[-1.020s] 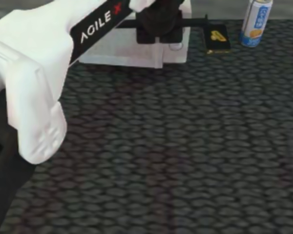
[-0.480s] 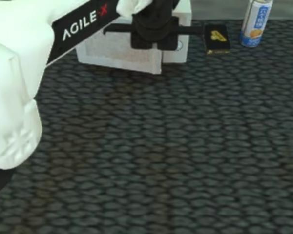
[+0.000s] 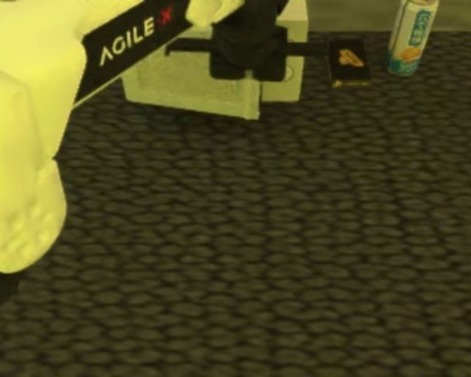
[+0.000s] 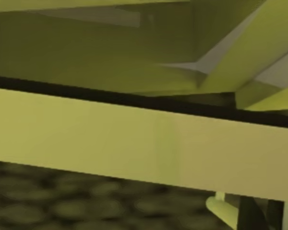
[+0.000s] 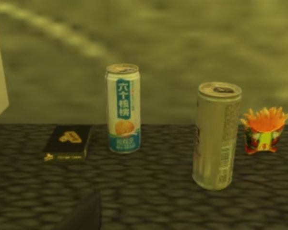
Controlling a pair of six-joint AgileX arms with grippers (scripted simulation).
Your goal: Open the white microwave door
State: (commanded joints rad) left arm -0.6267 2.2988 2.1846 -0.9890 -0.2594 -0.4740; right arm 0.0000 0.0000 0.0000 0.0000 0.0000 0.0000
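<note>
The small white microwave [image 3: 294,16] stands at the table's back edge. Its white door [image 3: 192,82], with the grey mesh window, is swung a little out at its right edge, beside the control panel [image 3: 286,78]. My left gripper [image 3: 247,71] reaches over the microwave's front and is shut on the door handle [image 4: 223,208]. In the left wrist view the door's top edge [image 4: 134,143] fills the picture, with a dark gap and the oven's inside above it. One dark fingertip [image 4: 252,218] lies against the handle. My right gripper is parked outside the top view.
A black box [image 3: 349,63] and a blue-and-white can [image 3: 412,35] stand right of the microwave. The right wrist view shows the same box [image 5: 67,141] and can [image 5: 123,110], a plain can [image 5: 216,136] and a fries pack [image 5: 265,129].
The left arm has swung left and the door's right edge has come slightly towards the front. Over the last half second nothing has moved.
</note>
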